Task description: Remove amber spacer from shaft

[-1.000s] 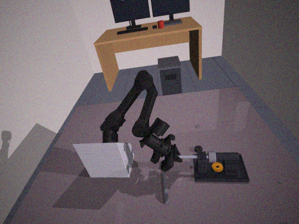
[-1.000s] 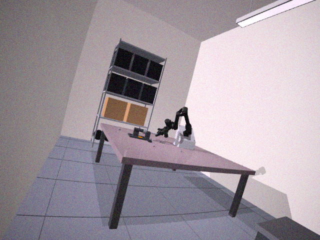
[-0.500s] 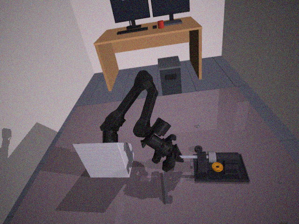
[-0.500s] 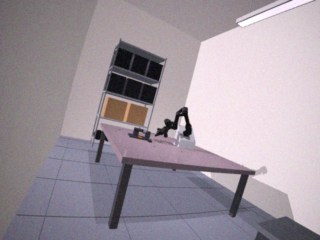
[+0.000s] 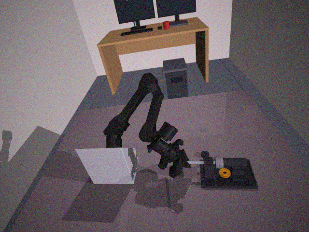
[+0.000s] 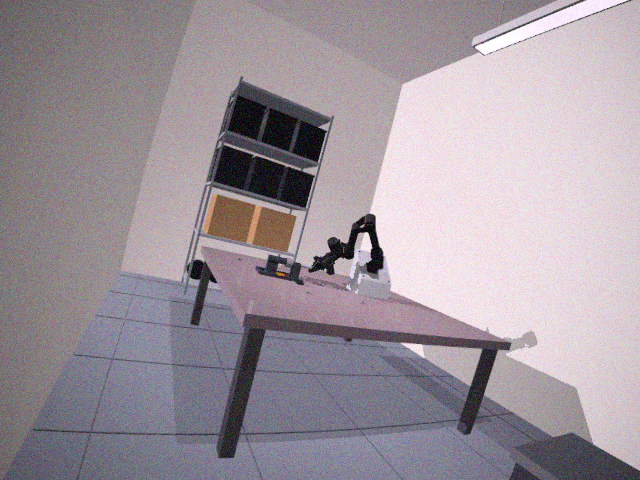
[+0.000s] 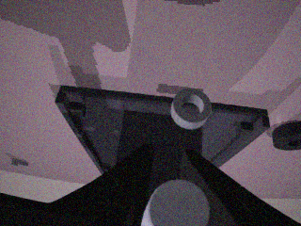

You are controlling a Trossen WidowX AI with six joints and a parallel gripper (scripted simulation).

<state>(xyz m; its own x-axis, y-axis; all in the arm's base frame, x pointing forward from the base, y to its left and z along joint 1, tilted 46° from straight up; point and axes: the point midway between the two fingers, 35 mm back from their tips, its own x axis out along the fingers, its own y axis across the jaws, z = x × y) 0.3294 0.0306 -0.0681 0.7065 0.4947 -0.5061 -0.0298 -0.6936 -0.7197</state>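
Top view: the pale, probably rigid and slippery shaft is being gripped by the black gripper near its free end, best for straight pushing, while the amber spacer is being left lying flat below the pale spacers.

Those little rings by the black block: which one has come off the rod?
The amber ring: it lies flat on the black base, while the pale rings stand upright together, lined up with the rod.
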